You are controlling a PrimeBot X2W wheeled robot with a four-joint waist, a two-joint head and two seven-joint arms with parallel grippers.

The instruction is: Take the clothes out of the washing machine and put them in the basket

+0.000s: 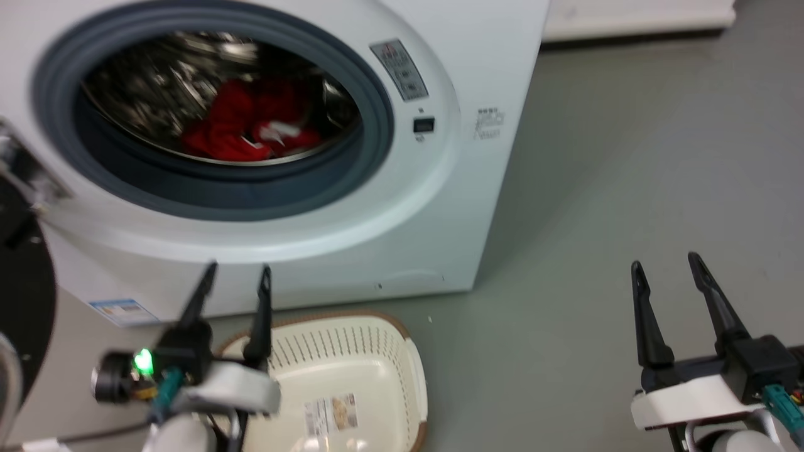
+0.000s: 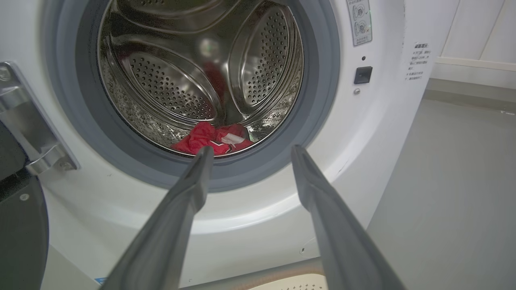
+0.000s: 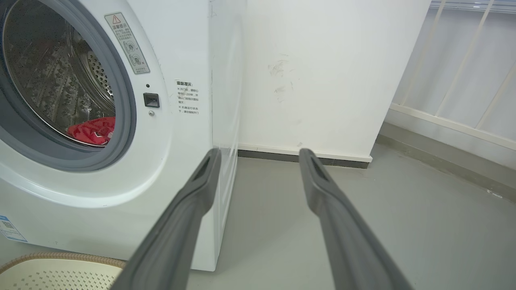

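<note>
Inside the drum (image 2: 169,80) of the washing machine (image 1: 440,207), low at the front, I've got the clothes (image 1: 242,129): a red heap with bits of white trim, just behind the grey seal (image 1: 207,196). Door (image 1: 19,295) is swung open on my left, so the opening is free. Basket (image 1: 339,351) sits on the floor (image 1: 628,157) right in front of the machine, below the opening. The part of its inside I can see has a label and no red in it, though my left arm covers some of it. Left gripper (image 1: 239,268) hovers over the basket's left side, fingers spread, nothing between them. Its wrist view has the fingers aimed at the lower rim of the opening, red heap just past one fingertip. Right gripper (image 1: 666,260) is off to the right over bare floor, well apart from the machine, fingers also spread and empty. My read: door step done, nothing out yet, nothing gripped. Left to do: reach in, grab, pull out, drop in the basket, repeat until the drum has no red left. Can't tell how many pieces are in that heap.
</note>
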